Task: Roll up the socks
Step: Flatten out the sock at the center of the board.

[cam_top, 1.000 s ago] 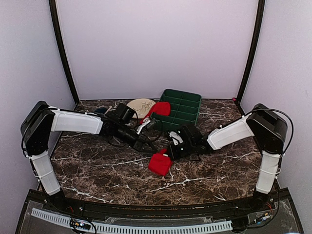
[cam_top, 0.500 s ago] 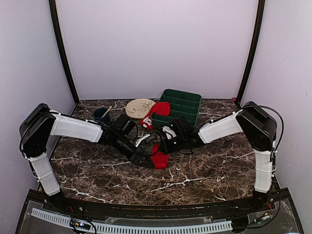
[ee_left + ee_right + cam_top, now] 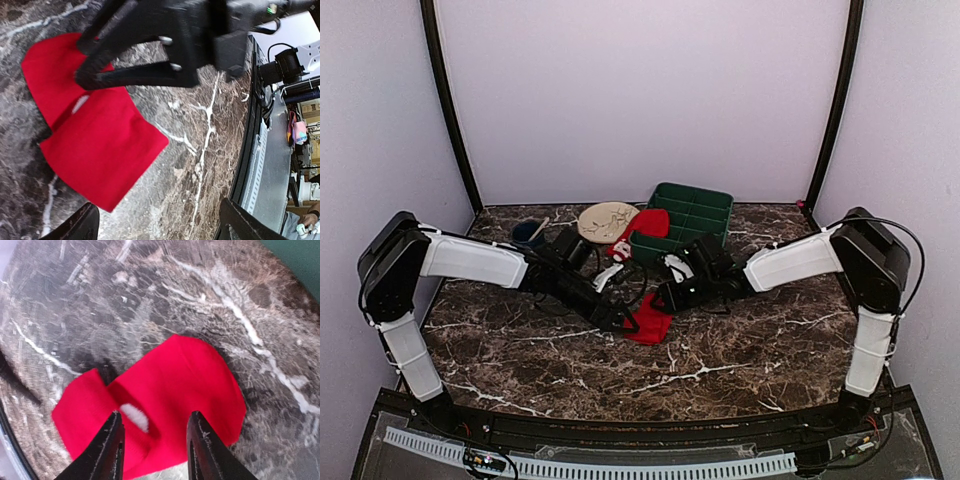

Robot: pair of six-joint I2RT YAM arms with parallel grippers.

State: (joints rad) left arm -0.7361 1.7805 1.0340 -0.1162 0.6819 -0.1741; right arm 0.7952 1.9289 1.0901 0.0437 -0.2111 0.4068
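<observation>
Red fabric sock [image 3: 650, 325], folded flat with a small white patch showing, lies on the dark marble table [image 3: 740, 370], midway between its left and right edges. Left gripper [image 3: 160, 227]: fingers [image 3: 80, 226] wide apart, sock ahead of the tips, one corner just beside a finger. Right gripper [image 3: 156, 450]: fingers [image 3: 109, 447] parted over the sock, nothing pinched. Second red sock [image 3: 650, 221] rests against the green plastic tray [image 3: 705, 215] near the far edge.
</observation>
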